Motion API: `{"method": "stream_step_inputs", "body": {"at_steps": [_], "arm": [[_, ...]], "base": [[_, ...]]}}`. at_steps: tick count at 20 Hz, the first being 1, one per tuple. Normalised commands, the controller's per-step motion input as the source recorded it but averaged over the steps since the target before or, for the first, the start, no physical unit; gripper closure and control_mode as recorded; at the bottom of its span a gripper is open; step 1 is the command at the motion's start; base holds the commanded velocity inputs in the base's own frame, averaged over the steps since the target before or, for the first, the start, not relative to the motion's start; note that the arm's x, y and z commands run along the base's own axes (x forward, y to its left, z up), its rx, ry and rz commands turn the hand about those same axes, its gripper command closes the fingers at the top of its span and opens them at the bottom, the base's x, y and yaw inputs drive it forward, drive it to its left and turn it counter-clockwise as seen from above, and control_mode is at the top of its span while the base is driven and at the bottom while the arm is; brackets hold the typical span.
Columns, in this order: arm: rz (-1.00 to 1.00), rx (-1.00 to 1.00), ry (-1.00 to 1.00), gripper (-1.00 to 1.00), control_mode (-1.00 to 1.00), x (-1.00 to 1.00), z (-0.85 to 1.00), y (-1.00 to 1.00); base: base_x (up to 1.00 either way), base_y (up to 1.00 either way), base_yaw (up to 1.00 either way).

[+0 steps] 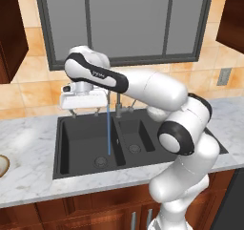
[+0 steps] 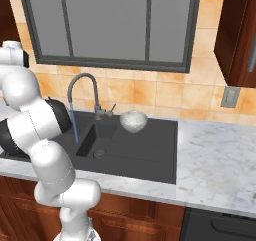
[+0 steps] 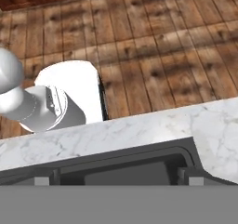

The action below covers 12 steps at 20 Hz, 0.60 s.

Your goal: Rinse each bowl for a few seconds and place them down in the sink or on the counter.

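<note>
Water runs in a thin blue stream point(image 1: 108, 129) from the tap point(image 2: 82, 92) into the big basin of the sink point(image 1: 76, 143).

Speckled bowl point(image 2: 133, 120) sits at the back edge of the sink, by the tap base. Tan-rimmed bowl point(image 1: 3, 166) lies at the left end of the worktop point(image 1: 28, 148), well apart from the sink.

Risk: both bowls are far from the claw. A long reach past the gooseneck tap could clip it. The speckled bowl's rounded wall may slip out of a rim pinch.

Claw point(image 1: 83, 112) hangs above the big basin's back edge, fingers released and wide, holding nothing, touching nothing.
</note>
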Motion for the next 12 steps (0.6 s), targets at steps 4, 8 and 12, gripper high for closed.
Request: {"method": "stream_step_inputs", "body": {"at_steps": [4, 8, 12], "arm": [[0.00, 0.08, -0.07, -1.00, -1.00, -0.10, -0.11, 0.35], [0.00, 0.08, -0.07, -1.00, -1.00, -0.06, -0.10, 0.32], [0.00, 0.08, -0.06, -1.00, -1.00, -0.01, -0.06, 0.28]], "base": [[0.00, 0.00, 0.00], [0.00, 0.00, 0.00], [0.00, 0.00, 0.00]]}}
